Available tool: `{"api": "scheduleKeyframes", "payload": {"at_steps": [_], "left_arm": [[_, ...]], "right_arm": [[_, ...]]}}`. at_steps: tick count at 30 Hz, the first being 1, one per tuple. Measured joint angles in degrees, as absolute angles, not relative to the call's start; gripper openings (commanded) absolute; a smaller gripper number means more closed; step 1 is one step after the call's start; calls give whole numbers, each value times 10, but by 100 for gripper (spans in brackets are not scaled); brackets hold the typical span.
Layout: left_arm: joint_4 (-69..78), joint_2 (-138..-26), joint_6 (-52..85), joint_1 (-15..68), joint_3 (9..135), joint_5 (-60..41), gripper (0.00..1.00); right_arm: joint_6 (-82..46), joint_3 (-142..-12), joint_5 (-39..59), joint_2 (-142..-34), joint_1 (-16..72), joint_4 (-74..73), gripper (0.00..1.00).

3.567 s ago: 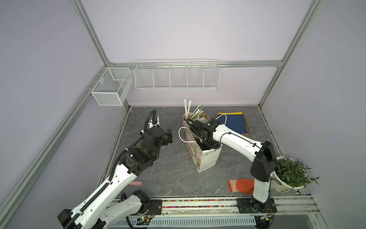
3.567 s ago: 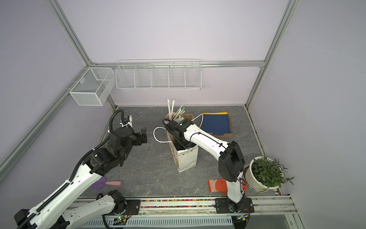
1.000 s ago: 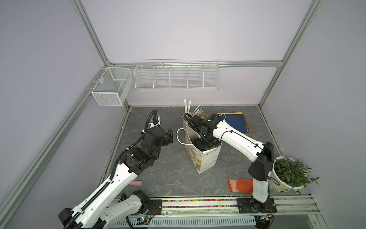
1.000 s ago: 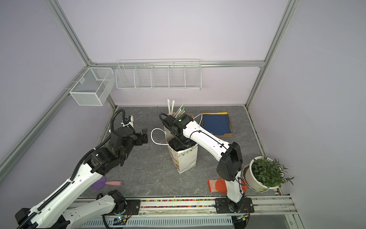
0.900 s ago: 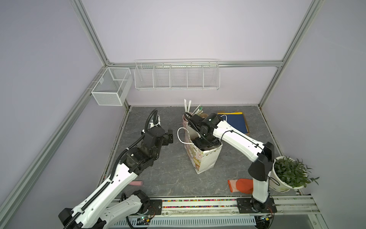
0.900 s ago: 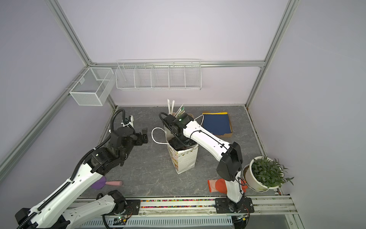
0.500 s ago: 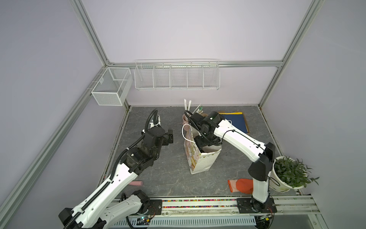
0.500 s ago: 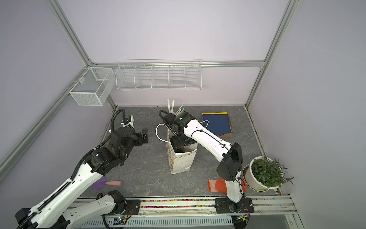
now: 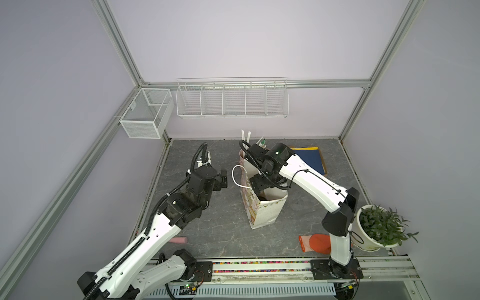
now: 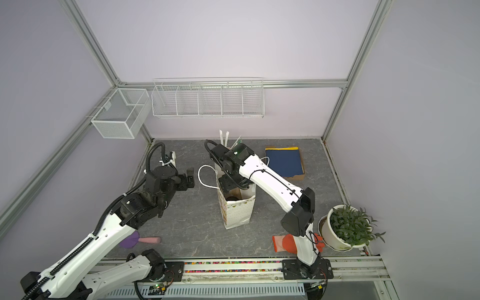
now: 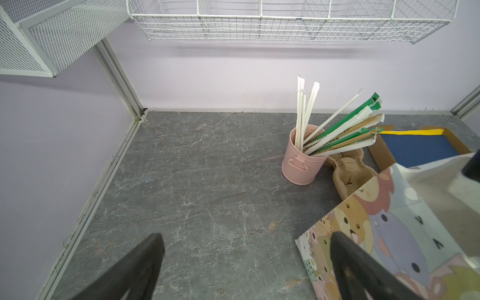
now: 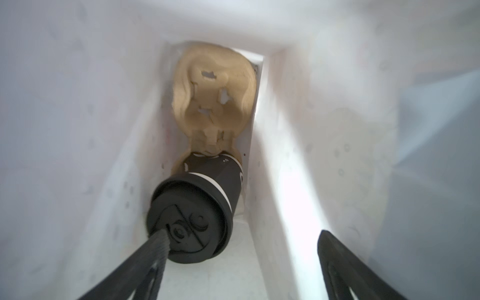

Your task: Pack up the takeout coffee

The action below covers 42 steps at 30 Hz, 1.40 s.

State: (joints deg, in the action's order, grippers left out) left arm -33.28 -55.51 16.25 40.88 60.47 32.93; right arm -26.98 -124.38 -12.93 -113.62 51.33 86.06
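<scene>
Pretty plain booth: pale lilac walls, aluminium frame, grey marble-look floor. Long white wire rack on the back wall, mesh basket just beside it in the corner.

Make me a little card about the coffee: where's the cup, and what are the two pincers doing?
Bag: paper, cartoon animals, standing open
Carrier: brown, at the bag's bottom, one pocket empty
Cup: black, lid on, base in the other pocket
Right pincer: open, down inside the bag, not gripping the cup
Left pincer: open, empty, beside the bag
</scene>
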Motion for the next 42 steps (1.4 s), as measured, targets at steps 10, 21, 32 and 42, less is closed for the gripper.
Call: {"api": "scheduleKeyframes", "payload": {"at_steps": [10,21,32,42], "left_arm": [[-333,-555,163,409,605,329,100],[-334,-555,163,409,605,329,100],[-387,-547,194,370,647,289,100],[-423,-499,239,365,716,234,100]], "right_arm": [[-266,-1344,-140,-1140,528,881,92],[-224,-1349,-154,-1042,535,823,94],[-162,-1206,-91,-889,452,665,95],[-141,-1193,-31,-942,390,594,95]]}}
